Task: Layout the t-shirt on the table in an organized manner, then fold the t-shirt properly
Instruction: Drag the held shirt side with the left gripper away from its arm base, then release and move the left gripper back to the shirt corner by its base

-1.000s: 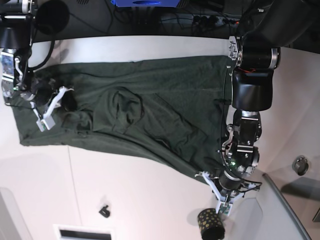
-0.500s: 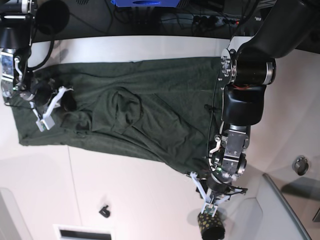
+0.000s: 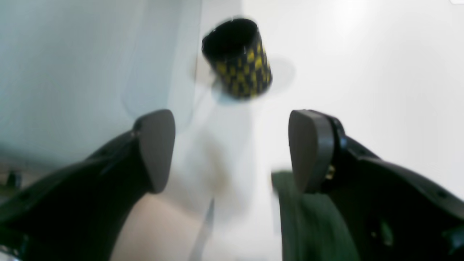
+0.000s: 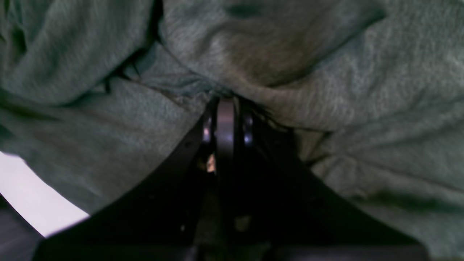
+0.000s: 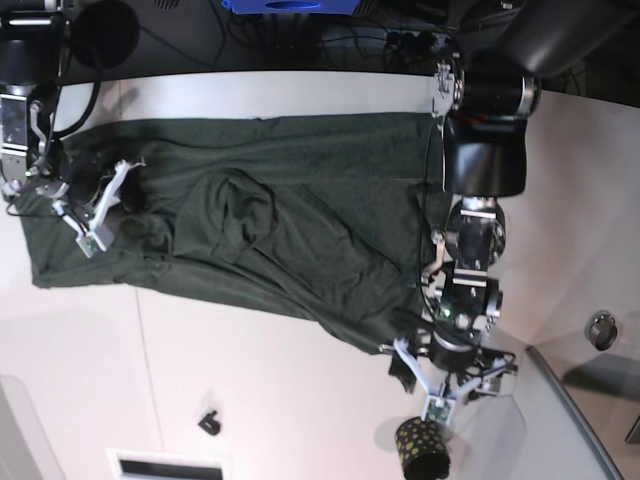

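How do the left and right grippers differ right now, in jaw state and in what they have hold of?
The left gripper has its jaws spread wide with nothing between them; the right gripper is shut on the t-shirt.

The left gripper hangs over bare white table near the black gold-dotted cup, with only a shirt corner beside one finger; the right gripper is surrounded by bunched green fabric.

Both have dark fingers.

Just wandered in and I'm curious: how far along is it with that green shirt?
Early. The t-shirt is spread across the table but wrinkled, with nothing folded. The right tool is shut on its cloth; the left tool stands open near a corner and a black cup. Smoothing and all folds remain.
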